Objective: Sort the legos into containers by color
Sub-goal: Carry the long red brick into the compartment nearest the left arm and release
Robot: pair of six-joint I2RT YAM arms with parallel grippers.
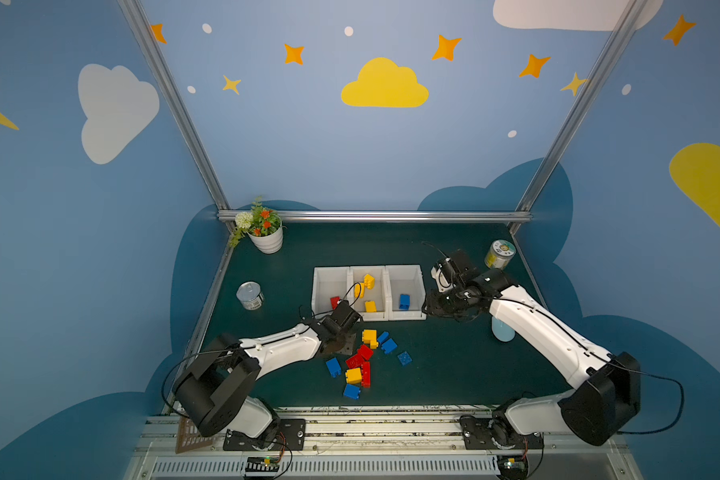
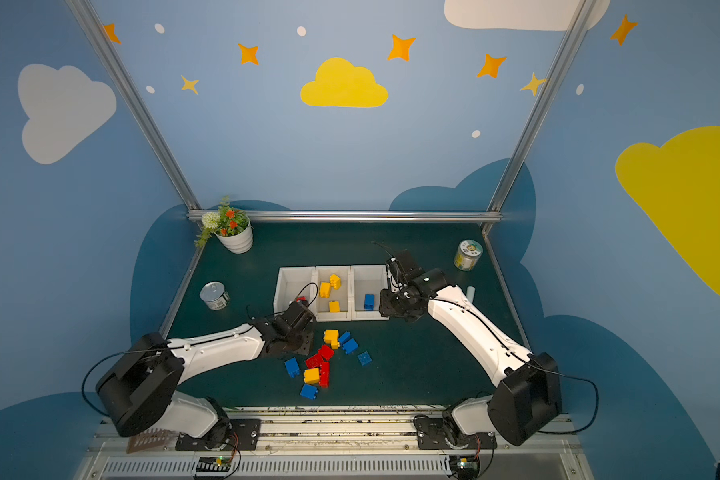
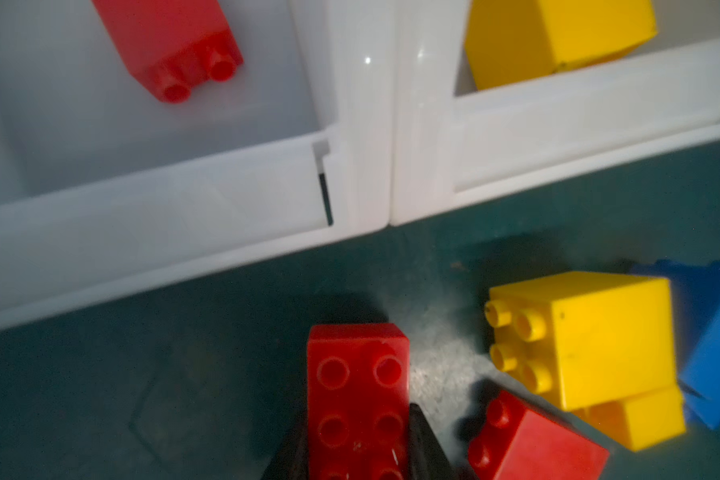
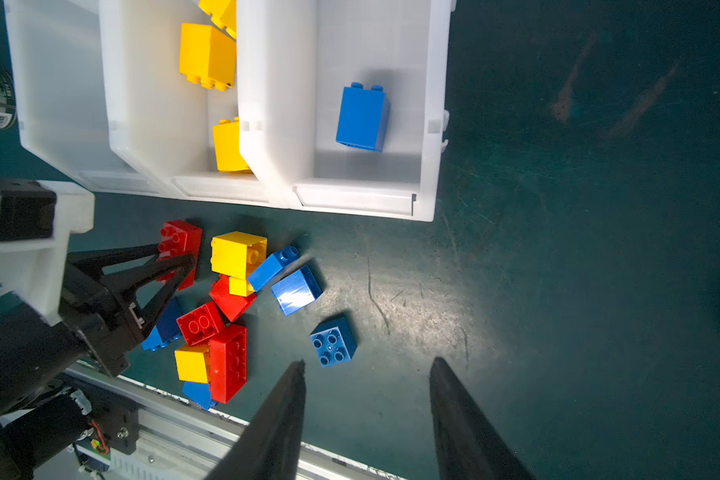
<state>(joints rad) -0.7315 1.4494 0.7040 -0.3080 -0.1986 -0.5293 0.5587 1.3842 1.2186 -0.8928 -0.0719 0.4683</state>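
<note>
**Left end effector [image 3: 358,455] clenched on a red oblong plastic brick [image 3: 356,386]; right end effector [image 4: 368,363] released and empty.**

The gripped red oblong plastic brick is at the edge of the loose pile of red, yellow and blue plastic bricks [image 1: 364,357] on the dark green counter [image 1: 454,365]. It is just in front of the row of three white plastic bins [image 1: 368,318]; whether it is clear of the counter I cannot tell. In both top views the left bin [image 2: 289,284] holds one small red brick [image 3: 175,45], the middle bin [image 2: 333,318] three yellow bricks [image 1: 368,280], and the right bin [image 2: 364,278] one blue brick [image 4: 362,118]. The right end effector hangs over bare counter in front of the right bin. Its two fingers are well apart with nothing between them, near a lone blue square brick [image 4: 333,340].
</note>
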